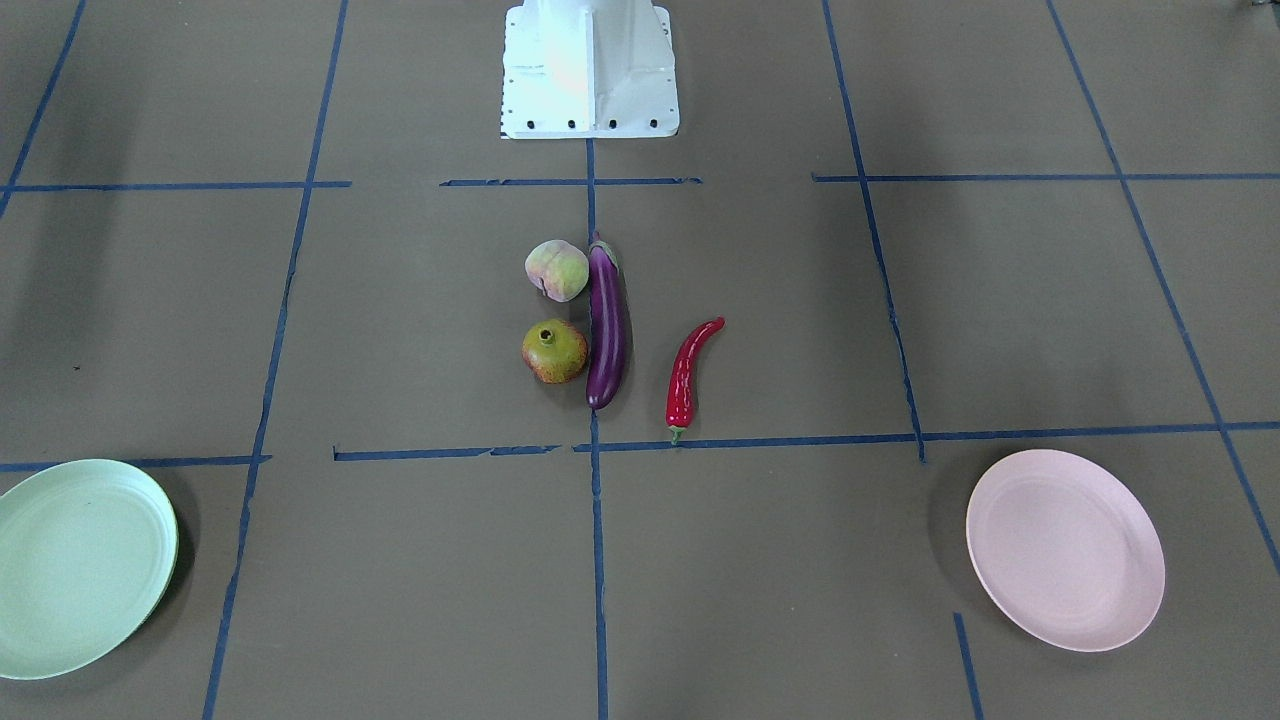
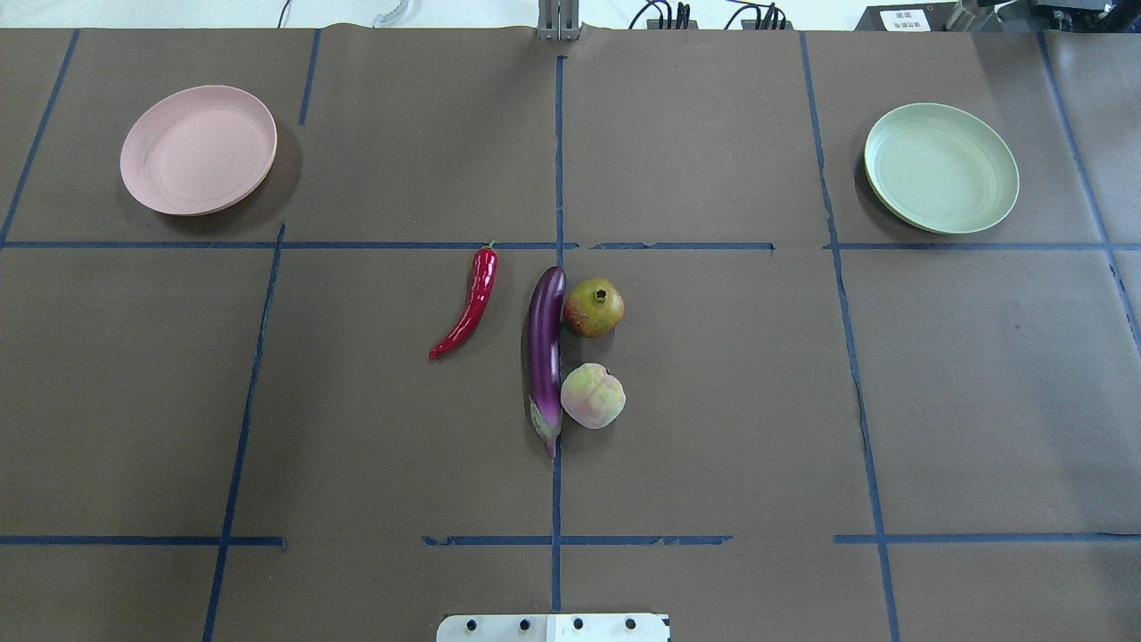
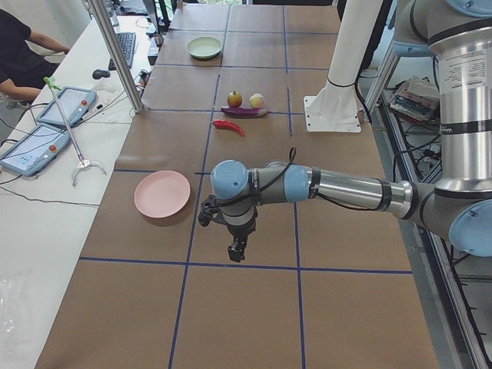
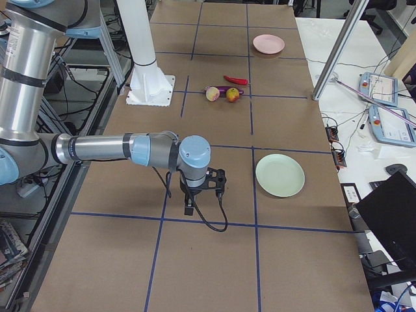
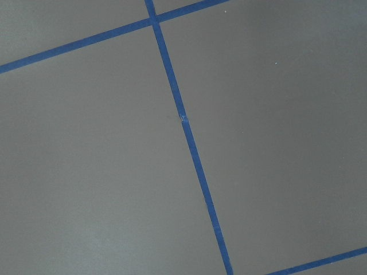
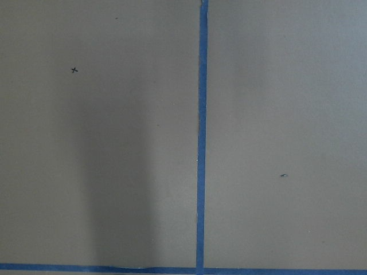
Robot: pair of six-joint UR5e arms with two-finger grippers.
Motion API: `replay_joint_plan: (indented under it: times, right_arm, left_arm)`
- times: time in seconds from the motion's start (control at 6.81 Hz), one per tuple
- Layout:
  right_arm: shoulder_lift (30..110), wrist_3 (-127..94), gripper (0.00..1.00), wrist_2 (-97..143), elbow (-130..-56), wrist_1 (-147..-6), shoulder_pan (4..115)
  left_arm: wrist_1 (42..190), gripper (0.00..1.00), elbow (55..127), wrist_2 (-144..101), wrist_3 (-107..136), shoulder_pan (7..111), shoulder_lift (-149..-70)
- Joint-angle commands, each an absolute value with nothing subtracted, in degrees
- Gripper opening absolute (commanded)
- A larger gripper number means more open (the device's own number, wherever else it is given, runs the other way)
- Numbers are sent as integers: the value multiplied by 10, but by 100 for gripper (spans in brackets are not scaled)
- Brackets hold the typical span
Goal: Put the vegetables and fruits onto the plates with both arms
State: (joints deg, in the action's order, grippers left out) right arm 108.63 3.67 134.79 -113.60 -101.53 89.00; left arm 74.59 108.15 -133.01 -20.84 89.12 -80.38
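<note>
So, claws first. The left gripper (image 3: 237, 250) hangs pointing down over bare mat (image 6: 287, 86) in the lower middle of the left-side view, and the right gripper (image 4: 189, 207) does the same in the right-side view. Both show up only in those side shots. The wrist cams catch nothing but mat and blue tape (image 5: 189, 143), but both claws are spread wide open. All four pieces of produce are lying on the table, so neither is carrying any.

Each claw sits near a plate: the pink plate (image 2: 198, 150) is just left of the left one in its side view, and the green plate (image 2: 941, 168) is to the right of the right one. It looks like a parked start pose, one arm per plate.

The produce is bunched mid-frame in the overhead shot. The eggplant (image 2: 545, 352) lies along the centre tape line, with the pomegranate (image 2: 594, 308) and peach (image 2: 593, 395) snug against its right side. The chili (image 2: 470, 303) is a bit apart on its left. The plates are off in the upper left and upper right corners, both bare.

My guess is the veg go left to pink and the fruit right to green. The eggplant will need care, since the fruit could roll when it's lifted.
</note>
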Motion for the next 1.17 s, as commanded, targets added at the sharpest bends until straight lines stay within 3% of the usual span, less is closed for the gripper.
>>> replay_joint_plan:
  times: [0.0, 1.03]
  right_arm:
    - [1086, 36, 100, 1349, -1138, -1015, 889]
    - [1083, 33, 100, 1411, -1140, -1015, 878]
  left_arm:
    - [747, 100, 1081, -1325, -207, 891, -802]
    - [751, 100, 1072, -1349, -204, 891, -795]
